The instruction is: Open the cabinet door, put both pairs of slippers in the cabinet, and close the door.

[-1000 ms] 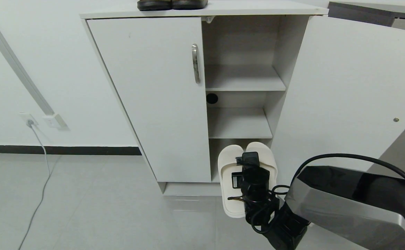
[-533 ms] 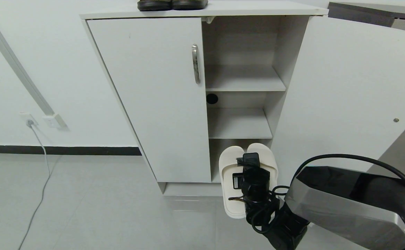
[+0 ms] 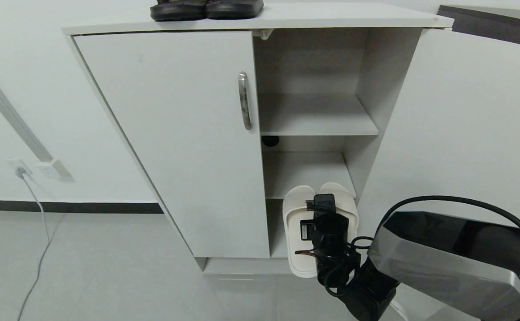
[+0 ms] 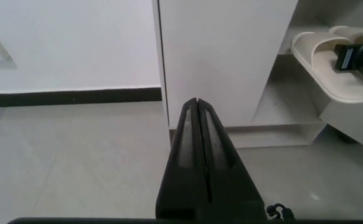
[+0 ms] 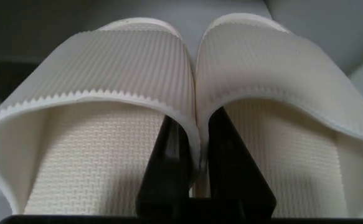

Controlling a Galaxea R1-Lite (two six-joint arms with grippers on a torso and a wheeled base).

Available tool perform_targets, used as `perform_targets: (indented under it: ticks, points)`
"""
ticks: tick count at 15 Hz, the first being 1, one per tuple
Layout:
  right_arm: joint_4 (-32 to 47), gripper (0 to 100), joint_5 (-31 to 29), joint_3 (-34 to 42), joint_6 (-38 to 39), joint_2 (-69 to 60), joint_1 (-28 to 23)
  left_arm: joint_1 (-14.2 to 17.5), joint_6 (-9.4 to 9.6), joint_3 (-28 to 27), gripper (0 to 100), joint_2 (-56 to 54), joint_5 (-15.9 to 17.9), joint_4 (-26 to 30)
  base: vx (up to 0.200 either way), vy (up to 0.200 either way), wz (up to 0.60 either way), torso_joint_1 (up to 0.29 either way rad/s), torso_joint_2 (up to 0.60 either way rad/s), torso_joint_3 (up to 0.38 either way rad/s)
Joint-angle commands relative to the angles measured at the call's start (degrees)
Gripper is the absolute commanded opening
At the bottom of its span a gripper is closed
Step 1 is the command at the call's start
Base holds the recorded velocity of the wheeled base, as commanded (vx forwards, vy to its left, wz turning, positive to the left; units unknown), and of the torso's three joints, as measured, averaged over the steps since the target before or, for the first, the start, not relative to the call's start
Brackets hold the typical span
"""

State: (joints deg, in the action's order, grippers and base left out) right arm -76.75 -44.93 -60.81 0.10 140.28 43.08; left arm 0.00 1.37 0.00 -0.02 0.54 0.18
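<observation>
You will note the head camera has closed on the cabinet (image 3: 331, 20), so the white slippers (image 3: 296, 232), clenched at their adjoining inner edges by the right gripper (image 3: 321, 203), now overlap the lower shelf's (image 3: 304, 171) front edge instead of hanging below it, which suggests insertion is imminent; the left gripper (image 4: 197, 109) is clenched on nothing.

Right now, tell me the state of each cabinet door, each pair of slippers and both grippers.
Left cabinet door: shut.
Right cabinet door: swung wide open.
White slippers: pinched together side by side, held off the floor in front of the lowest compartment.
Dark slippers: resting on the cabinet top.
Right gripper: jaws shut on the white slippers.
Left gripper: jaws shut, holding nothing.
</observation>
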Motion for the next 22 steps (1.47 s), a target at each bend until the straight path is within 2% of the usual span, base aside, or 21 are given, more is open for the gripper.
perform_targets:
  ticks: [1,5,11,14,18,22]
  points:
    - [-0.15,0,0.02,-0.01,-0.01,-0.53,-0.1,0.0,-0.05,0.0,0,0.02,-0.01,-0.01,0.2,0.0,0.0,0.002,0.0,0.002]
    - [-0.33,0,0.11,-0.01,-0.01,-0.71,-0.28,0.0,0.04,0.0,0,0.02,-0.01,-0.01,0.2,0.0,0.0,0.001,0.0,0.004]
    - [0.11,0,1.78,-2.04,-0.1,0.61,-0.98,-0.09,0.04,0.0,0,0.02,-0.01,-0.01,0.0,0.0,0.0,0.0,0.0,0.0]
    - [3.71,0,2.22,-4.58,-0.01,0.88,-1.86,0.0,0.04,0.0,0,0.02,-0.1,-0.01,0.0,0.0,0.0,0.0,0.0,0.0]
    - [11.01,0,4.77,-15.13,0.25,4.13,-3.71,0.0,0.04,0.0,0,0.02,-0.18,-0.01,0.0,0.0,0.0,0.0,0.0,0.0]
    - [17.95,0,4.77,-24.01,0.43,5.88,-6.08,0.0,0.04,0.0,0,0.02,-0.36,-0.01,0.0,0.0,0.0,0.0,0.0,0.0]
